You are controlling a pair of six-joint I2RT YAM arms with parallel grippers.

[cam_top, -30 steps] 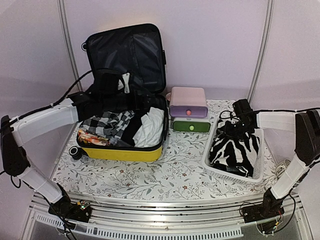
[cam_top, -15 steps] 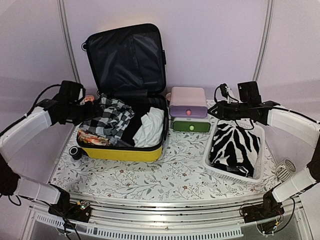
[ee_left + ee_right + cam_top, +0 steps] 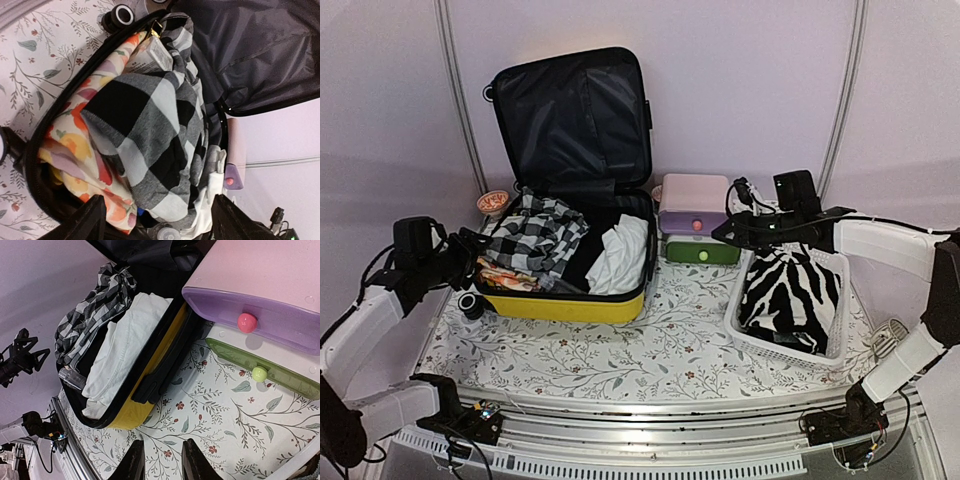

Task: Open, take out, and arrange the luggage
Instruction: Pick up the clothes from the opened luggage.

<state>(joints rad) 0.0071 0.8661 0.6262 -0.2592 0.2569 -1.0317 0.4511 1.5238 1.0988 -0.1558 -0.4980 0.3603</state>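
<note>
So the luggage (image 3: 565, 295) is sitting open on the bench (image 3: 670, 345), lid stood up against the back wall, which means the "open" bit looks done to me. It's straight ahead of the left jaws (image 3: 468, 252), close in front of their tips, and further out ahead of the right jaws (image 3: 162, 456), past the little pink-and-green drawer box (image 3: 695, 215). The left jaws are spread wide with nothing between them, aimed right at the black-and-white checked garment (image 3: 150, 135) piled on top. The right jaws are only a bit apart and also empty, hanging over bare bench just beside the drawer box. Behind and below the right jaws there's a zebra-print cloth (image 3: 790, 295) lying in the white basket (image 3: 785, 352), so I'd guess that's one piece unpacked and put away. Lots left though: the checked thing, a white garment (image 3: 620, 255), something floral (image 3: 505, 275) underneath, and what might be a small clear bottle are all in the case. Early days I'd say, maybe a quarter done, and no arranging beyond that one basket item.
</note>
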